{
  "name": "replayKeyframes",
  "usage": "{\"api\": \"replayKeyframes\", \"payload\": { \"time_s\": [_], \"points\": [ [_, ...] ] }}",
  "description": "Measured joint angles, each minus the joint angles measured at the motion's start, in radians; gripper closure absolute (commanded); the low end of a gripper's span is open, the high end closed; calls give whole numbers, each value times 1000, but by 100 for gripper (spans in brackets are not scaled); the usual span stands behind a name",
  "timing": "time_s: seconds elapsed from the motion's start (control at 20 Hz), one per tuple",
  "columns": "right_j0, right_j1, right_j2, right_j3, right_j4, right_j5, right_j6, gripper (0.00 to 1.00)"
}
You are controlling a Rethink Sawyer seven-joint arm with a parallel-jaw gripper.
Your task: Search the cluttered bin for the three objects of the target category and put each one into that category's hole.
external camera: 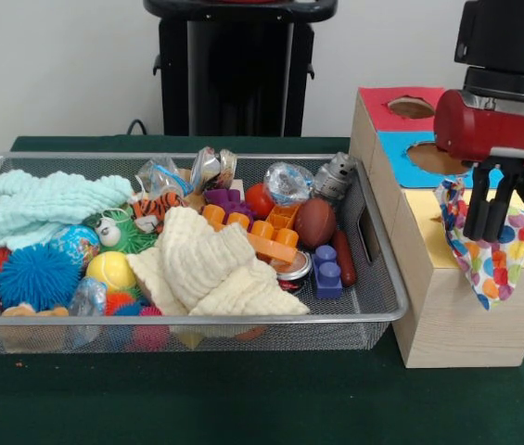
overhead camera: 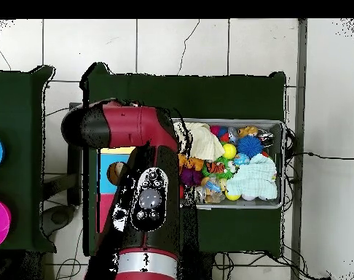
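Note:
My gripper [external camera: 489,227] is shut on a bundle of white fabric with red, blue, yellow and green patches [external camera: 486,264]. It holds the bundle over the yellow face [external camera: 421,206] of the pale wooden box [external camera: 447,324], with the cloth draping over the box's front edge. The hole in the yellow face is hidden behind the cloth and fingers. The wire mesh bin [external camera: 197,321] stands to the left, full of toys. No other printed bundle shows in it. In the overhead view my arm [overhead camera: 147,189] covers the gripper and most of the box [overhead camera: 107,173]; the bin [overhead camera: 282,146] lies to the right.
The box also has a blue-faced cut-out [external camera: 433,158] and a red-faced cut-out [external camera: 411,107] behind the yellow face. The bin holds a cream muslin cloth [external camera: 210,269], a mint-green cloth [external camera: 48,202], balls and orange blocks [external camera: 266,236].

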Motion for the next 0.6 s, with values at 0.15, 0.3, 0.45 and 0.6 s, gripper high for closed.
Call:
{"api": "replayKeyframes", "payload": {
  "time_s": [0.15, 0.3, 0.45, 0.6],
  "points": [
    [8, 0, -2, 13, -1, 0, 0, 100],
    [14, -1, -2, 30, 0, 0, 0, 100],
    [17, 0, -1, 46, 0, 0, 0, 100],
    [17, -1, 0, 56, 0, 0, 0, 100]
  ]
}}
